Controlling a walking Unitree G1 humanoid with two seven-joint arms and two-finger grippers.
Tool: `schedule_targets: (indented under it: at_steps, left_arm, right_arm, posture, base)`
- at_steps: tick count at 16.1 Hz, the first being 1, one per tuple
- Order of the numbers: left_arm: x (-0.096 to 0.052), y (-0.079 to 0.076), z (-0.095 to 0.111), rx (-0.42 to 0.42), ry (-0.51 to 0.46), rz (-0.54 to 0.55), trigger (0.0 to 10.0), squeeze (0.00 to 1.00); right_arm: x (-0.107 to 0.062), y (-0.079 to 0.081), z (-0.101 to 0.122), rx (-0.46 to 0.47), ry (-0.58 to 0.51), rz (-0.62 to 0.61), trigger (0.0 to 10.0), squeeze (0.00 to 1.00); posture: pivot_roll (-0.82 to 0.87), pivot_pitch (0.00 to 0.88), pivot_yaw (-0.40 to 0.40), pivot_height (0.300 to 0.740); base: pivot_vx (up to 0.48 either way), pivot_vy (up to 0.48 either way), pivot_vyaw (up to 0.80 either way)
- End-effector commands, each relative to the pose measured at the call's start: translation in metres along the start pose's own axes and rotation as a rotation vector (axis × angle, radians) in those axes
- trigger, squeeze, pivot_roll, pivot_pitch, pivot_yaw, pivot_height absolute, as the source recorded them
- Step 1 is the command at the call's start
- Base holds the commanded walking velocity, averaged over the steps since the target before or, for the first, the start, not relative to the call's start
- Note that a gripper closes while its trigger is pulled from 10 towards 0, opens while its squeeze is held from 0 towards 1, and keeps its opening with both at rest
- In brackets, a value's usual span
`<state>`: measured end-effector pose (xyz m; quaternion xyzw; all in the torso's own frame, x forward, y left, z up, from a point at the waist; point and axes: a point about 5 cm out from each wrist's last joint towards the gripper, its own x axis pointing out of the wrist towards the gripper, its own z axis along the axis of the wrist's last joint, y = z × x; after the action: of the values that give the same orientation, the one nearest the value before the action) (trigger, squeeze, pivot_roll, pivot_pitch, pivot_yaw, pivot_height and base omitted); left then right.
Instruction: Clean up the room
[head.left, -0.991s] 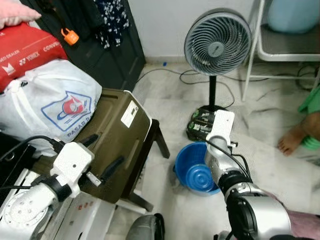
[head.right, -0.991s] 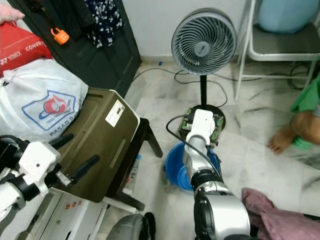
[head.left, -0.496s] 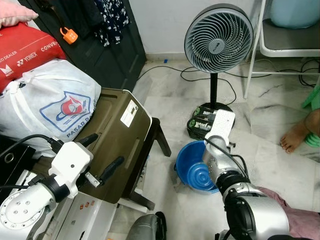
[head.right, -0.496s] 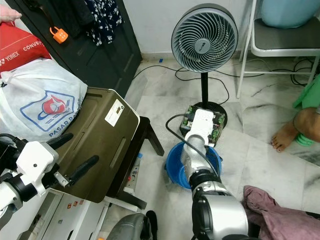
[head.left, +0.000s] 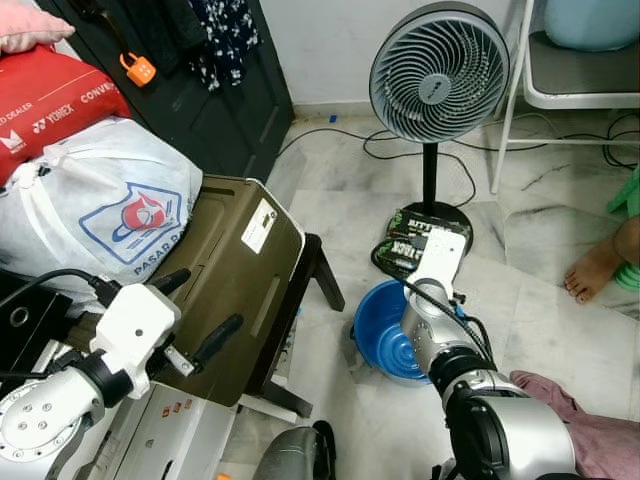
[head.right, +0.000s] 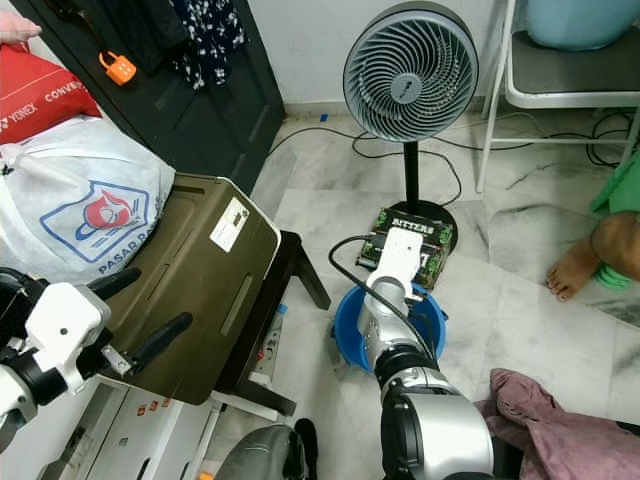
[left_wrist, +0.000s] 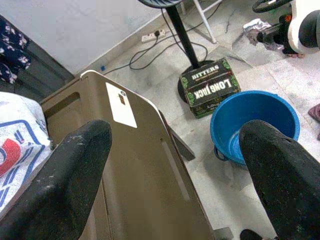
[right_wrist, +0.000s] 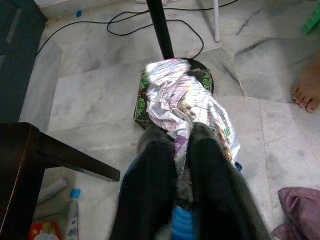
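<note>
Right gripper (right_wrist: 176, 145) holds wrapper (right_wrist: 182, 100) above "BITTERS LONGJACK" box (left_wrist: 211, 86)

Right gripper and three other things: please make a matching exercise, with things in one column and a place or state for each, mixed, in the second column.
Things:
1. right gripper
2. blue basin
3. green box
4. left gripper

Places or states:
A. open, above the brown case
B. on the floor beside the dark stool
C. shut on a crumpled wrapper
D. on the base of the standing fan

Pairs: 1-C, 2-B, 3-D, 4-A
</note>
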<state>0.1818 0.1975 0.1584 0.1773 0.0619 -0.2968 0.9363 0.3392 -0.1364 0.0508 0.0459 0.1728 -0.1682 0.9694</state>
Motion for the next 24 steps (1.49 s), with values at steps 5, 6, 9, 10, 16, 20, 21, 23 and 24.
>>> schedule_targets:
  at_steps: [5, 6, 9, 10, 16, 20, 21, 23, 24]
  left_arm:
    - [-0.004, 0.005, 0.002, 0.023, 0.015, 0.013, 10.0, 0.0]
    - [-0.004, 0.005, 0.002, 0.023, 0.014, 0.014, 10.0, 0.0]
    - [-0.002, 0.004, 0.002, 0.023, 0.01, 0.018, 10.0, 0.0]
    - [0.0, 0.005, 0.002, 0.024, 0.006, 0.022, 10.0, 0.0]
    - [0.032, -0.001, 0.004, -0.018, -0.092, 0.063, 10.0, 0.0]
    - [0.065, -0.007, 0.009, -0.078, -0.192, 0.123, 10.0, 0.0]
    - [0.072, -0.008, 0.009, -0.083, -0.206, 0.13, 10.0, 0.0]
    - [0.085, -0.008, 0.006, -0.088, -0.229, 0.155, 10.0, 0.0]
    - [0.089, -0.007, 0.004, -0.084, -0.234, 0.177, 10.0, 0.0]
  right_arm:
    - [-0.003, 0.009, 0.001, 0.025, -0.01, 0.022, 10.0, 1.0]
    - [-0.003, 0.009, 0.001, 0.026, -0.013, 0.023, 10.0, 1.0]
    - [-0.003, 0.009, 0.003, 0.03, -0.029, 0.024, 10.0, 1.0]
    - [-0.003, 0.012, 0.006, 0.03, -0.041, 0.038, 10.0, 1.0]
    - [-0.012, 0.013, 0.005, 0.009, -0.069, 0.194, 10.0, 1.0]
    - [-0.044, -0.011, -0.002, -0.091, -0.017, 0.383, 10.0, 1.0]
    - [-0.047, -0.017, 0.0, -0.114, -0.015, 0.401, 10.0, 1.0]
    - [-0.063, -0.033, 0.01, -0.177, -0.03, 0.438, 10.0, 1.0]
    - [-0.071, -0.038, 0.014, -0.165, -0.051, 0.434, 10.0, 1.0]
  posture:
    - [0.27, 0.183, 0.258, 0.74]
    - [0.27, 0.183, 0.258, 0.74]
    - [0.27, 0.181, 0.258, 0.74]
    - [0.26, 0.178, 0.255, 0.74]
    - [0.13, 0.13, 0.187, 0.74]
    - [0.02, 0.077, 0.12, 0.74]
    - [-0.02, 0.046, 0.102, 0.74]
    - [-0.06, 0.0, 0.077, 0.74]
    - [-0.08, 0.0, 0.07, 0.74]
  base:
    - [0.0, 0.0, 0.0]
    - [0.0, 0.0, 0.0]
    - [0.0, 0.0, 0.0]
    - [0.0, 0.0, 0.0]
    - [0.0, 0.0, 0.0]
    - [0.0, 0.0, 0.0]
    - [0.0, 0.0, 0.0]
    - [0.0, 0.0, 0.0]
    - [0.0, 0.0, 0.0]
